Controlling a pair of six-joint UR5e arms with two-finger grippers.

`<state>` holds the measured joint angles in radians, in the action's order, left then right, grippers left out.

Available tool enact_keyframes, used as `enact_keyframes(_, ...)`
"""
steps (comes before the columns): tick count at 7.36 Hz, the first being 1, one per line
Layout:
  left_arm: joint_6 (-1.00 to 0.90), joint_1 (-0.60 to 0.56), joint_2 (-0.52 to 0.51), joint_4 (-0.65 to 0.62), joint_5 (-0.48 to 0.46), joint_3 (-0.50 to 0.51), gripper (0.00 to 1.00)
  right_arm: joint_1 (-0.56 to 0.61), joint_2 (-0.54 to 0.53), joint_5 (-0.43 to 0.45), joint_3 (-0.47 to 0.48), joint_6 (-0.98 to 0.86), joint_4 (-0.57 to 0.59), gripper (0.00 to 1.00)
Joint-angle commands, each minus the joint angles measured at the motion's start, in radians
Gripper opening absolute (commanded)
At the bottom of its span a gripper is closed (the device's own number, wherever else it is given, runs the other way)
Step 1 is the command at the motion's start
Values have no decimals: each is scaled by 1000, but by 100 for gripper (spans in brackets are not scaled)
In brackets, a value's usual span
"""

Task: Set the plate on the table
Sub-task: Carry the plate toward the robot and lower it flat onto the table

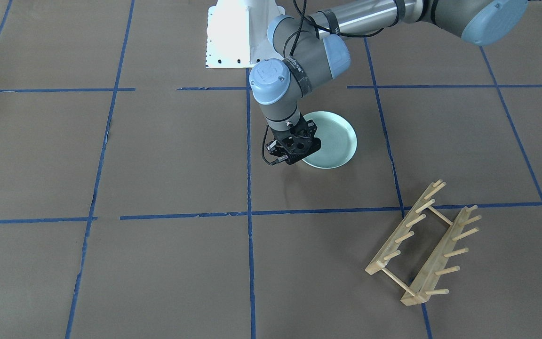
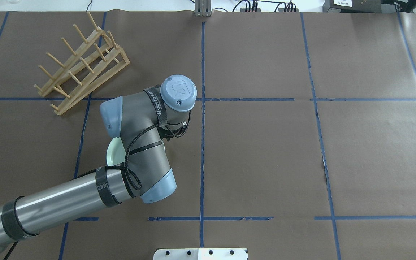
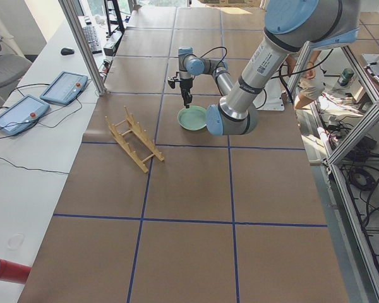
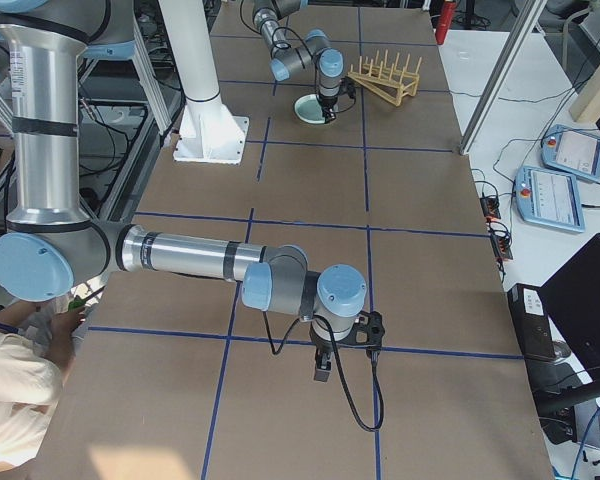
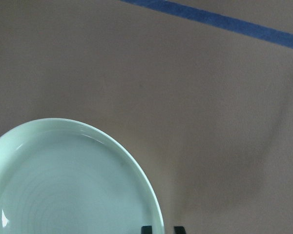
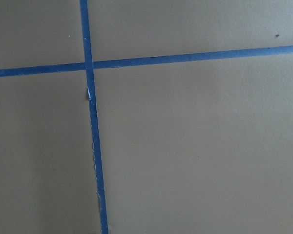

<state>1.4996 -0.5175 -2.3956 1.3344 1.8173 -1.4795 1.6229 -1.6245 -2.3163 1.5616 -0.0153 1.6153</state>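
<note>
The pale mint-green plate (image 1: 334, 136) lies on the brown table (image 1: 167, 155) near the middle, close to the robot base. It also shows in the overhead view (image 2: 115, 156), mostly under the arm, and in the left wrist view (image 5: 73, 185). My left gripper (image 1: 295, 154) points down at the plate's rim; in the left wrist view (image 5: 162, 229) its two fingertips stand close together on either side of the rim. My right gripper (image 4: 321, 368) hangs over bare table far from the plate; I cannot tell whether it is open or shut.
A light wooden peg rack (image 1: 421, 240) stands empty on the table, apart from the plate; it also shows in the overhead view (image 2: 81, 65). The white robot base (image 1: 238, 33) is behind the plate. Blue tape lines cross the table.
</note>
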Motion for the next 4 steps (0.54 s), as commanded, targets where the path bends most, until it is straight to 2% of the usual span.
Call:
enact_keyframes(1,-168,-83,64,11,11,-167,100,0,0,0,0,0,0,100)
enact_keyframes(2,-299,-163,106,12,32,-230,100,0,0,0,0,0,0,100)
enact_keyframes(4,-726,-421,201,15,237,-278,100,0,0,0,0,0,0,100)
